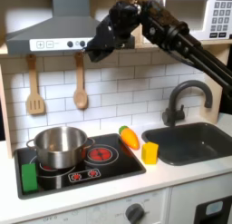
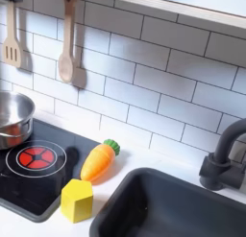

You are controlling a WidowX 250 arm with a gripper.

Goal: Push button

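In the first exterior view, a grey range hood (image 1: 54, 33) carries a row of small buttons (image 1: 72, 43) along its front strip. My black gripper (image 1: 94, 53) hangs at the right end of that strip, fingertips pointing down and to the left, just right of the nearest button. Whether it touches the hood I cannot tell. The fingers are too dark and small to show whether they are open or shut. The arm (image 1: 172, 37) reaches in from the upper right, past the microwave (image 1: 195, 14).
A steel pot (image 1: 60, 146) sits on the black stove (image 1: 77, 164), which has red buttons (image 1: 83, 174) at its front. A carrot (image 2: 99, 160) and a yellow block (image 2: 77, 200) lie between stove and sink (image 2: 183, 207). A wooden spatula (image 1: 34, 87) and spoon (image 2: 65, 51) hang on the tiled wall.
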